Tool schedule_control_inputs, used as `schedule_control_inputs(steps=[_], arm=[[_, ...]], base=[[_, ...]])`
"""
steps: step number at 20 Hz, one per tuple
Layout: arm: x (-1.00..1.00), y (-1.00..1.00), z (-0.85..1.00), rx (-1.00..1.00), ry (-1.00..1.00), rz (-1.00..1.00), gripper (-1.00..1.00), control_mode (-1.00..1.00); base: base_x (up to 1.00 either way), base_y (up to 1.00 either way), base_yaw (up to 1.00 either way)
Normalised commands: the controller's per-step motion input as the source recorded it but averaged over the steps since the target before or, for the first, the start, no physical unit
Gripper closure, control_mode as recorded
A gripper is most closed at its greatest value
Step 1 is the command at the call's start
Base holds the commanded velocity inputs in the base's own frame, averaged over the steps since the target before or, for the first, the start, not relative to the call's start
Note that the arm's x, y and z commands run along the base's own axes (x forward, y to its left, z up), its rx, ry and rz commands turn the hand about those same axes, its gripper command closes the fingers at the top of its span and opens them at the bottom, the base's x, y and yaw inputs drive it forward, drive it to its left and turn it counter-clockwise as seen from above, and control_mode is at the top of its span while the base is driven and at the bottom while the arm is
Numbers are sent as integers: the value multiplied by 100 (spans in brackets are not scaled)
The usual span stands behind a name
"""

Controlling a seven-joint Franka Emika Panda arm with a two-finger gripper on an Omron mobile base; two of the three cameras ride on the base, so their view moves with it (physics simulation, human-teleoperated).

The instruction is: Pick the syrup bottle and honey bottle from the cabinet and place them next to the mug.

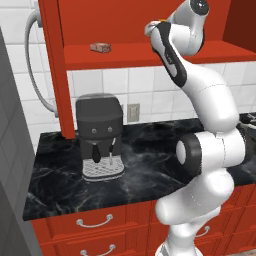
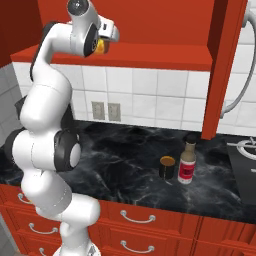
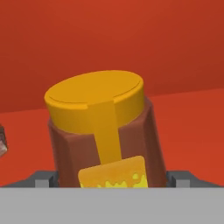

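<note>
Left end of the cabinet [image 1: 52, 60] shelf: a small flat brown item [image 1: 100, 47], well apart from the arm, no risk there.

Below it on the counter [image 1: 55, 170], the coffee machine [image 1: 99, 136] stands near the back edge.

Further right along the shelf, the gripper [image 2: 107, 36] is up at the honey bottle [image 3: 105, 131]. Hand view: bottle sits upright between the finger tips [image 3: 41, 179], which flank its lower body. Whether they press it or merely bracket it, I cannot tell.

Risks, as I judge them: if the grip is loose, or sits low on the tapered body, the bottle may tip or slip on lifting out and drop off the shelf's front edge.

Right part of the counter, toward the front edge: mug [image 2: 167, 167] with the syrup bottle [image 2: 187, 159] just beside it. A careless set-down could knock either.
</note>
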Motion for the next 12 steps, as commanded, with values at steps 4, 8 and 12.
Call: schedule_control_inputs(steps=[4,8,12], arm=[[-64,-18,0,0,-3,-1,100,-100],[-68,-16,0,0,-2,-1,100,-100],[-77,-16,0,0,-1,-2,100,-100]], base=[[0,0,0],[0,0,0],[0,0,0]])
